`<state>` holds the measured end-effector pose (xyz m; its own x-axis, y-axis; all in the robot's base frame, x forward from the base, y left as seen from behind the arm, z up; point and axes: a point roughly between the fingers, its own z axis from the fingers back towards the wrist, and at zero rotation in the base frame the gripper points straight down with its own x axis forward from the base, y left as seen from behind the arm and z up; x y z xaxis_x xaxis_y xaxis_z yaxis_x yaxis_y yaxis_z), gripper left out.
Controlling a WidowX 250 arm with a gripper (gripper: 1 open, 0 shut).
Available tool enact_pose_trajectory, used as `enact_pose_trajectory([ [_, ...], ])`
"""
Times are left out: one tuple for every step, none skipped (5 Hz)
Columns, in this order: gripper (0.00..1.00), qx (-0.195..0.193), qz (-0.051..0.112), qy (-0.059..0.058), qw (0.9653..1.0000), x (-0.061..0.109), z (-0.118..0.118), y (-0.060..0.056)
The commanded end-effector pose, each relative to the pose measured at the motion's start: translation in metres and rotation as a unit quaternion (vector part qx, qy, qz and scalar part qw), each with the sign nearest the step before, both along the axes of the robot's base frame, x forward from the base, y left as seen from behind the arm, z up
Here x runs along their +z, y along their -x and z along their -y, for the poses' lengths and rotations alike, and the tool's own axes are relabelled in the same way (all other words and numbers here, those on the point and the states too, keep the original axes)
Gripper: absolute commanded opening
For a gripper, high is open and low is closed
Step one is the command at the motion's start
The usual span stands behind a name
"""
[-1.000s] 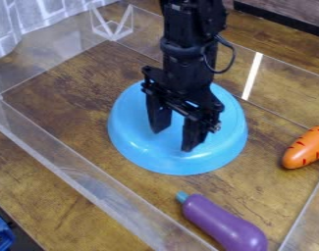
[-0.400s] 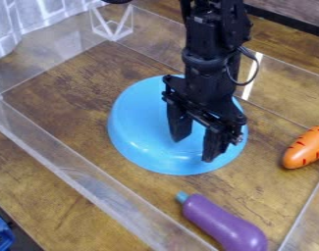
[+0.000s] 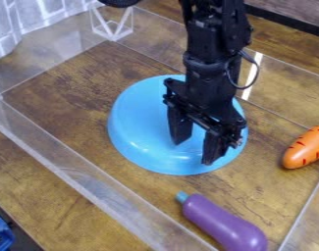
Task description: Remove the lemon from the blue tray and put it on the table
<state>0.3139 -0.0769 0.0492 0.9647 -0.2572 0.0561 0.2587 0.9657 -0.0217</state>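
The black gripper [image 3: 197,147] reaches down over the round blue tray [image 3: 138,120], covering the tray's far right part and much of its middle. Its two fingers point down inside the rim with a gap between their tips, where blue plastic shows; whether they grip something higher up, I cannot tell. No lemon can be made out; the gripper and arm hide part of the tray, so I cannot say where it lies. The visible left part of the tray's floor is bare. The tray sits on the brown wooden table [image 3: 57,93]. Outside it, a purple toy eggplant [image 3: 225,224] lies at the near right, and an orange toy carrot [image 3: 306,148] lies to the right.
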Motion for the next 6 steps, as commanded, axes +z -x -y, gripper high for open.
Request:
enact_pose_trajectory([
  [1.00, 0.006, 0.026, -0.001, 0.9997, 0.008, -0.010, -0.016],
  [1.00, 0.005, 0.025, -0.008, 0.9996, 0.003, -0.018, -0.020],
  [0.00, 0.006, 0.027, -0.014, 0.9995, -0.001, -0.028, -0.024],
  [0.00, 0.009, 0.026, -0.018, 0.9995, -0.004, -0.040, -0.027],
  [0.00, 0.011, 0.024, -0.023, 0.9994, -0.008, -0.054, -0.029],
  [1.00, 0.008, 0.025, -0.022, 0.9994, -0.011, -0.056, -0.028],
])
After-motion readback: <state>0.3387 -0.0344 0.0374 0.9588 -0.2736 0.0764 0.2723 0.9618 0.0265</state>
